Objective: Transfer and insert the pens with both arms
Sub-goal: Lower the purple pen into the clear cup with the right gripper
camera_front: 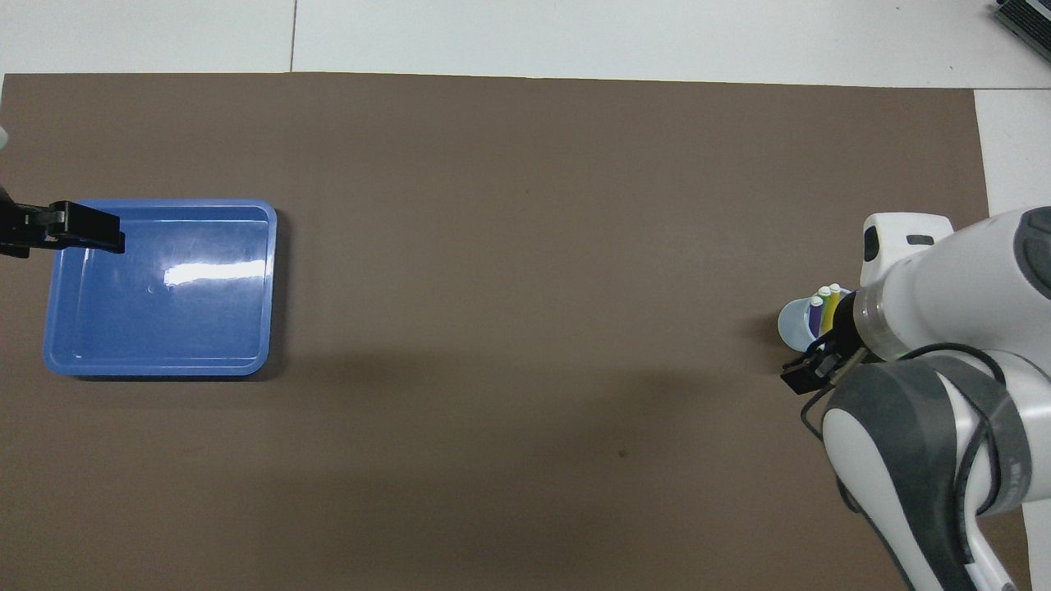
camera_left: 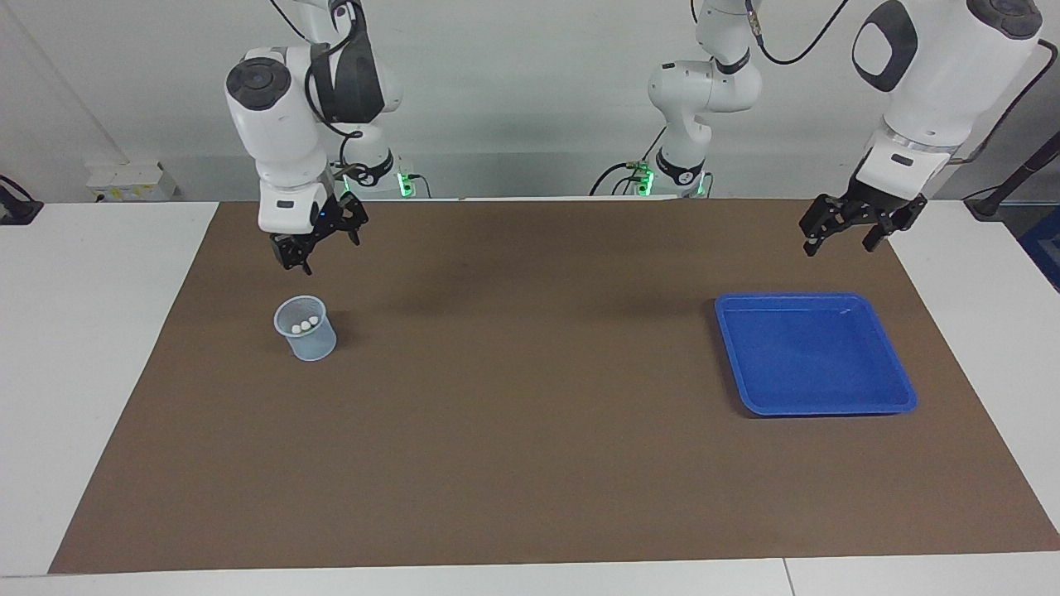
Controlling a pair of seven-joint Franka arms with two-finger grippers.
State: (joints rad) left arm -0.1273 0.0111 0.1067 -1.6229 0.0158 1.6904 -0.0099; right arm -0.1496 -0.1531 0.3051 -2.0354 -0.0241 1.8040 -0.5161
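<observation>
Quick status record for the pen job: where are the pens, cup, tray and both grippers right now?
pens: three, standing upright in the cup, whitish ends up
cup: pale translucent, on the brown mat toward the right arm's end
tray: blue, nothing in it, toward the left arm's end
right gripper: open, holding nothing, raised clear of the cup
left gripper: open, holding nothing, in the air by the tray's edge nearer the robots
task state: no pen left outside the cup

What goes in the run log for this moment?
three marker pens: in pale plastic cup | blue plastic tray: empty | right tool: open | left tool: open
</observation>
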